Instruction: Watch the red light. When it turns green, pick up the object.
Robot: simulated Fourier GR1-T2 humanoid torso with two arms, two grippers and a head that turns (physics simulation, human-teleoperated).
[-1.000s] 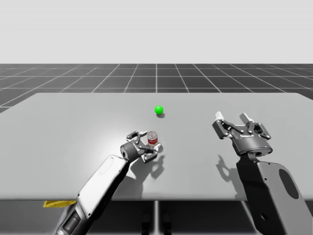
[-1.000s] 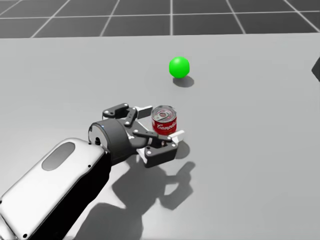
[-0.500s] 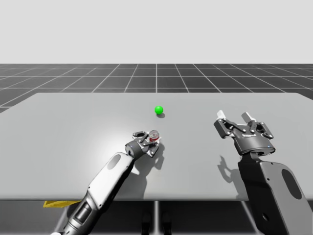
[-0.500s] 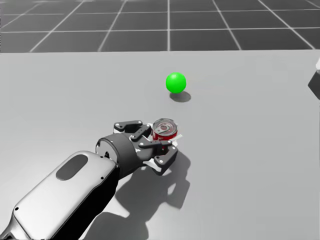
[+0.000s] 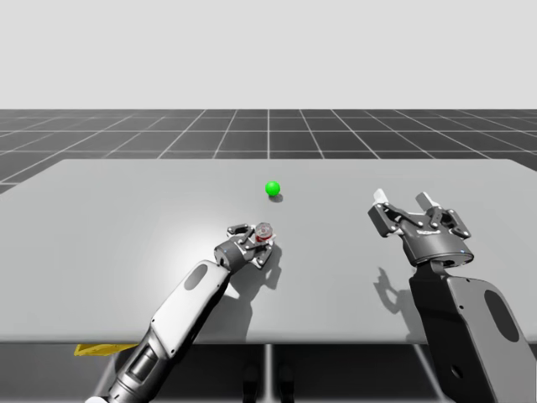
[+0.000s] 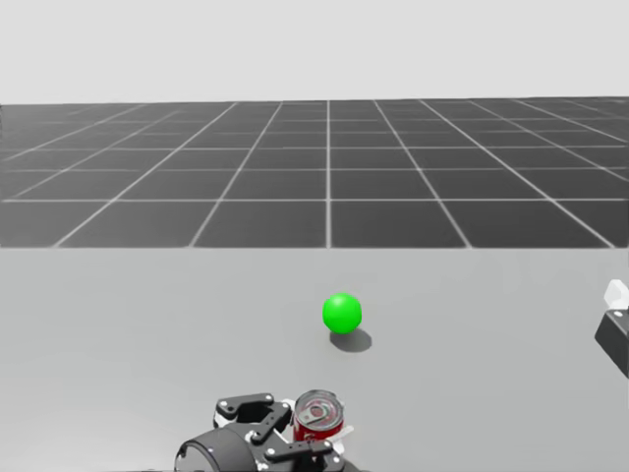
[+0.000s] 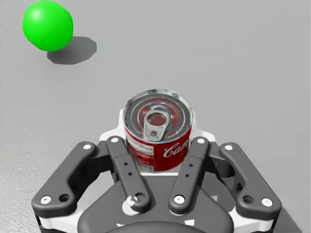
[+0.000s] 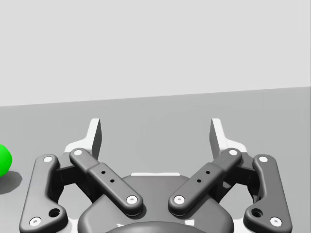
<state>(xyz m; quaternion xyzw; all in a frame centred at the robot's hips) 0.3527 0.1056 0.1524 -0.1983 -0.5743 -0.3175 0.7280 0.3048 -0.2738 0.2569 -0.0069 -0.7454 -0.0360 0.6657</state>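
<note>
The light is a green ball [image 5: 272, 188] [image 6: 342, 313] [image 7: 47, 25] resting on the grey table, beyond the can. A small red can [image 5: 263, 232] [image 6: 320, 416] [image 7: 157, 128] with a silver pull-tab lid stands upright between the fingers of my left gripper [image 5: 257, 238] [image 7: 156, 145], which is shut on it. My right gripper [image 5: 404, 201] [image 8: 156, 135] hovers open above the table's right side, holding nothing. The ball's edge [image 8: 4, 160] lies off to that gripper's side.
The grey table [image 5: 126, 210] spreads wide around both arms, its front edge [image 5: 336, 342] close to me. A dark tiled floor [image 6: 324, 167] lies past the far edge. A yellow scrap [image 5: 96, 348] lies below the table's front left.
My head has turned upward, so the can and ball sit lower in the head view. My left gripper closed onto the can between the earliest frame and half a second ago; my right arm shifted slightly to the right.
</note>
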